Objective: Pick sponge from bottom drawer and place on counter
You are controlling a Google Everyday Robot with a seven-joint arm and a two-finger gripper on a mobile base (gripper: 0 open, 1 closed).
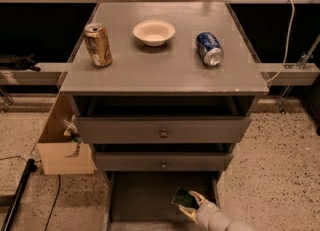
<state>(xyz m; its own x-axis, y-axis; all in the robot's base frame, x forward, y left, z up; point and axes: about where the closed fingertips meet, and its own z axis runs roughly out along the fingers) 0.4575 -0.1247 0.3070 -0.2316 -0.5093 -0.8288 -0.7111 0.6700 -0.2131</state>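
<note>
Grey tray of the bottom drawer [135, 201] stands pulled out over the speckled floor [280, 165]. At its near right my gripper [190, 205] is clenched on the sponge [183, 197], green face tilted. Above, two knobbed drawer fronts [162, 131] sit flush. A cardboard box [62, 155] leans left. On the counter [160, 72] a gold can [98, 45] stands left, a blue can [209, 48] lies right, and a white bowl [154, 32] sits farthest.

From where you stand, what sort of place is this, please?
Probably a lab test area: a grey drawer cabinet on a speckled floor, a loose cable, a cardboard box. The pincer is in the bottom drawer, by the sponge.
</note>
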